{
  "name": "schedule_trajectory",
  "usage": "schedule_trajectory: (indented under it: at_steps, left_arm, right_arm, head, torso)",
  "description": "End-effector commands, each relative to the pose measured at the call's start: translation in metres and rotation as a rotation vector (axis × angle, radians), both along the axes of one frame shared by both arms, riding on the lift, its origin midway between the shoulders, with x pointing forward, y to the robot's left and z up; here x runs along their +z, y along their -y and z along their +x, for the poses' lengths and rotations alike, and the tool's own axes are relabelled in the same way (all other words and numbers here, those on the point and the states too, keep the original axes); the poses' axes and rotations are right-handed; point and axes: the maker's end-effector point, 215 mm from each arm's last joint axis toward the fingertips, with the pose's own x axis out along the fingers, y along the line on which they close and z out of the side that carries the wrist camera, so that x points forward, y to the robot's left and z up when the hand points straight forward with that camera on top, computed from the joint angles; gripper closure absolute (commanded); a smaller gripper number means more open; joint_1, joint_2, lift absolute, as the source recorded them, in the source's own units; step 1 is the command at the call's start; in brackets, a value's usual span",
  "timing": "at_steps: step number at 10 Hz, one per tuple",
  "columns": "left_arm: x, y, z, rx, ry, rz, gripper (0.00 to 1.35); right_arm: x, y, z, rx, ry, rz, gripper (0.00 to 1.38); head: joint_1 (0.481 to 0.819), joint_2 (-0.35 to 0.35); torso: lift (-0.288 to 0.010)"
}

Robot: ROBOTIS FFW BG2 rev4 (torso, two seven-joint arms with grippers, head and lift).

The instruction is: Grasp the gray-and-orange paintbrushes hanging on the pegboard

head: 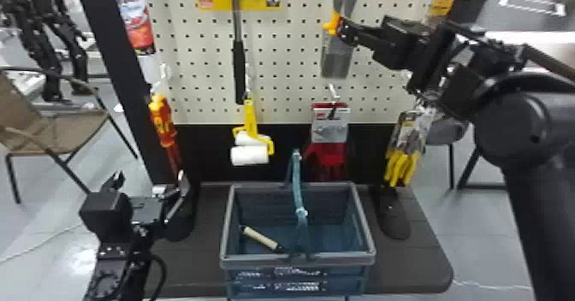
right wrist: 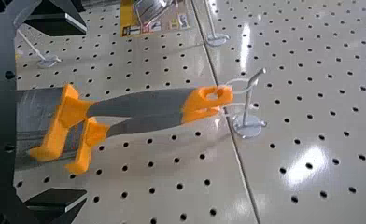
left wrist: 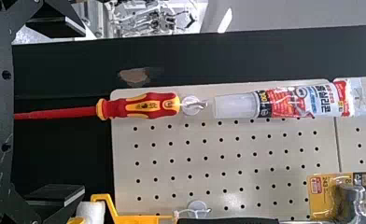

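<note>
Right gripper [head: 342, 27], jaws wide, by 2 hanging paintbrushes [right wrist: 141, 103] — left gripper [head: 151, 178], jaws apart

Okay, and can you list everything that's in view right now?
pegboard: one, cream, centre
paintbrushes: two, gray and orange, hanging on a hook
hammer: one, black and gray, left of the paintbrushes
tube: one, red and white, upper left
screwdriver: one, red and yellow, below the tube
paint roller: one, yellow and white, below the hammer
red gloves: count unclear, below the paintbrushes
yellow-handled pliers: count unclear, lower right
basket: one, gray-blue, on the base
stick-like item: one, cream, inside the basket
base: one, dark gray, bottom
chair: one, brown, far left
left gripper: one, black, left of the basket
right gripper: one, black, at the paintbrushes
</note>
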Motion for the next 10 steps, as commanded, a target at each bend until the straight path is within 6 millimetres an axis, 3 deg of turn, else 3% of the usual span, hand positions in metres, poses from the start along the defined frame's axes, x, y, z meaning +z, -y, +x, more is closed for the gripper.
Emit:
schedule_trajectory:
  at_steps: [1, 4, 7, 8, 9, 10]
  left_arm:
    - [0.0, -0.001, 0.001, -0.002, 0.0, -0.002, 0.12]
    - [-0.003, 0.0, 0.001, -0.006, -0.002, -0.009, 0.12]
    - [-0.01, -0.004, -0.001, 0.001, -0.017, -0.008, 0.12]
    - [-0.009, -0.003, -0.001, -0.001, -0.016, -0.008, 0.12]
    - [-0.01, -0.003, -0.001, -0.002, -0.017, -0.008, 0.12]
    - [-0.009, -0.002, 0.0, -0.005, -0.016, -0.009, 0.12]
  right_arm:
    - [0.014, -0.012, 0.011, 0.026, 0.03, -0.037, 0.07]
    - [0.019, -0.039, 0.015, 0.12, 0.027, -0.053, 0.06]
    - [0.019, -0.05, 0.015, 0.16, 0.018, -0.053, 0.09]
    - [0.019, -0.052, 0.016, 0.161, 0.023, -0.058, 0.25]
    - [0.024, -0.05, 0.018, 0.155, 0.035, -0.067, 0.73]
    - [0.029, -0.044, 0.02, 0.141, 0.045, -0.084, 1.01]
  head:
    - [0.549, 0.0]
    - [0.549, 0.0]
    - [0.549, 0.0]
    - [0.549, 0.0]
    - [0.549, 0.0]
    - [0.549, 0.0]
  torso:
    - [-0.1]
    - [-0.1]
    - [-0.1]
    - [-0.1]
    - [-0.1]
    - [-0.1]
